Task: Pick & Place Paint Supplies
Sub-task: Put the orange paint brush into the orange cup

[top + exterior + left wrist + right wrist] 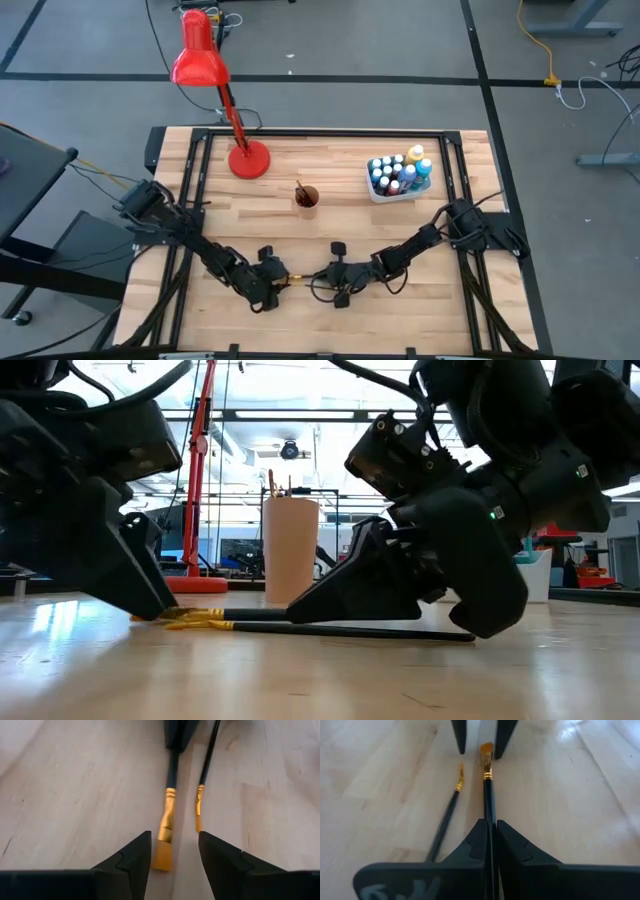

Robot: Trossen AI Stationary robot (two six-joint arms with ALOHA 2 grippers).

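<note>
Two thin dark-handled paintbrushes (489, 795) with orange-yellow tips lie low-centre on the pale wooden tabletop (450, 290). Right gripper (490, 837) grasps one brush's handle; left gripper (175, 851), released, straddles its bristle end.

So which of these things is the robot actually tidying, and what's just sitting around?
Part of the job:
- flat paintbrush, pinched in the right gripper
- thin paintbrush lying beside it
- paint bottles in the white tub
- orange cup

Just lying about:
- red desk lamp
</note>
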